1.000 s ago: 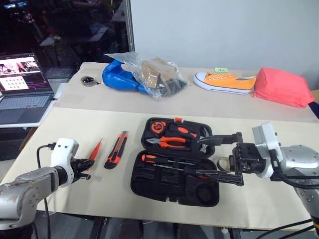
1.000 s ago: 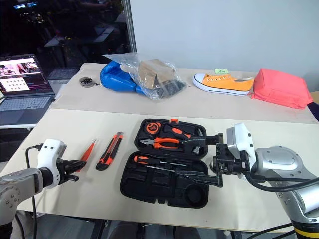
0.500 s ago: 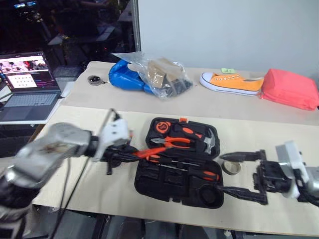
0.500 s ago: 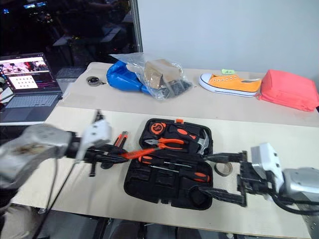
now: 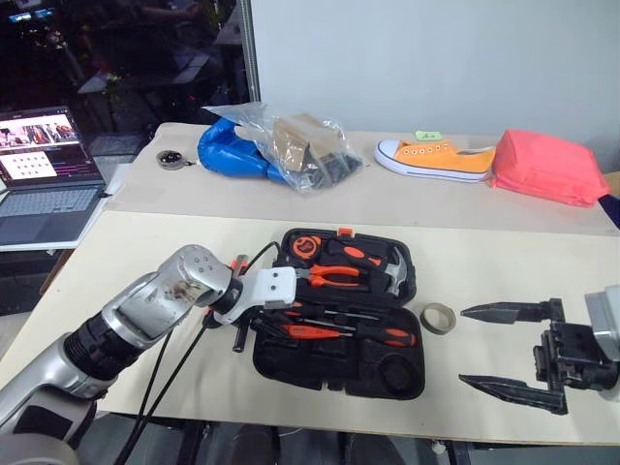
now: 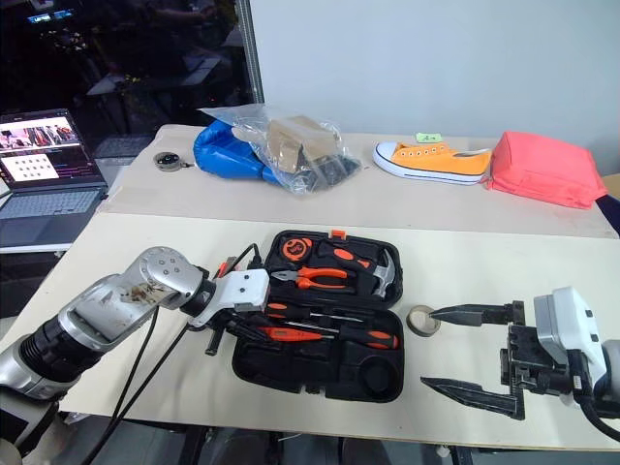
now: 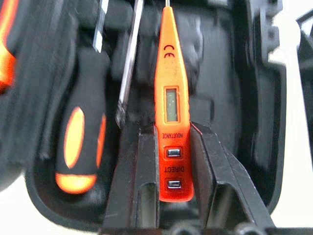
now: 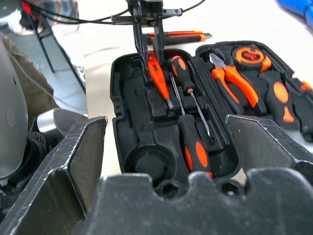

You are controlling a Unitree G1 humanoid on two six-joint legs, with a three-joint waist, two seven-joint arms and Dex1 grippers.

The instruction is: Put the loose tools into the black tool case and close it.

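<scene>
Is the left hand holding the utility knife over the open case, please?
No, the left hand grips the slim red voltage tester over the black tool case.

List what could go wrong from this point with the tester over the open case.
The left gripper holds the slim red voltage tester over the black tool case, close beside a loose steel shaft; released askew, it may land across that shaft and miss its slot. The utility knife lies outside the case, so closing now would leave it out.
</scene>
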